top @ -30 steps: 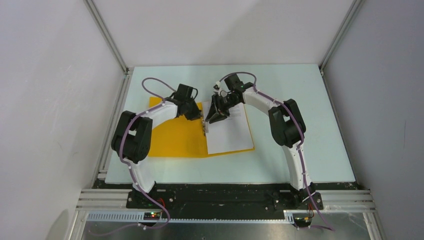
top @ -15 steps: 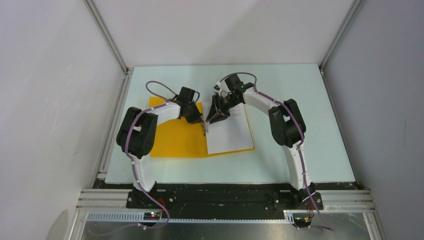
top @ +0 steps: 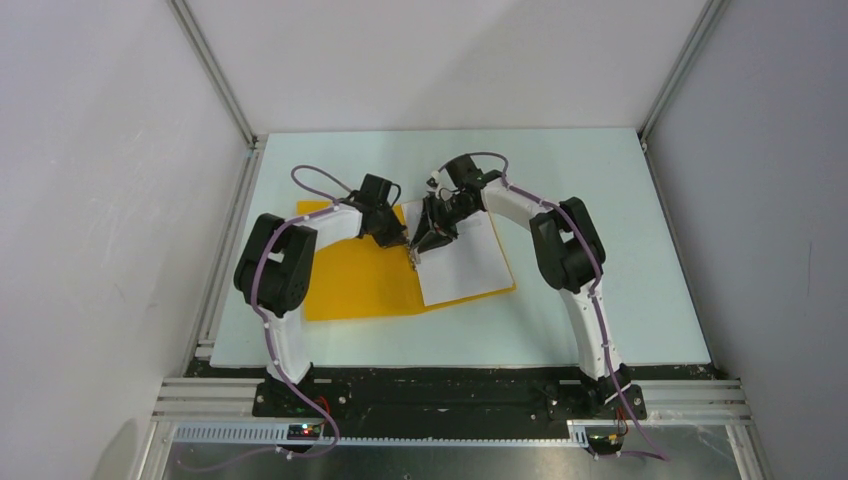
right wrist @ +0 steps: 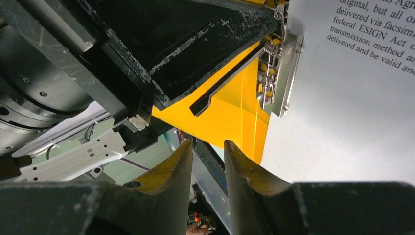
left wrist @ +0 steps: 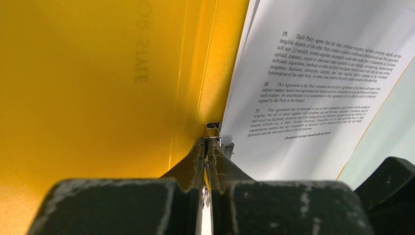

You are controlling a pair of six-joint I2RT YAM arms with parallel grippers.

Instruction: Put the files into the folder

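The orange-yellow folder (top: 350, 285) lies open on the table. The files (top: 462, 258), white printed sheets, lie on its right cover. My left gripper (top: 405, 243) sits near the spine's middle. In the left wrist view it (left wrist: 206, 142) is shut on the folder's spine at the metal clip (left wrist: 227, 147), with a yellow sliver between its fingers. My right gripper (top: 425, 243) hovers just right of it over the files' top left corner. In the right wrist view it (right wrist: 208, 144) is slightly open and empty, near the clip bar (right wrist: 286, 73) and the files (right wrist: 352, 122).
The pale table (top: 600, 200) is walled by white panels at the back and sides. A metal frame rail (top: 225, 250) runs along the left edge. The two arms' wrists nearly touch above the spine.
The left arm has come down at the spine. The right gripper has shifted slightly down. The folder's right cover and the files have turned a little counter-clockwise.
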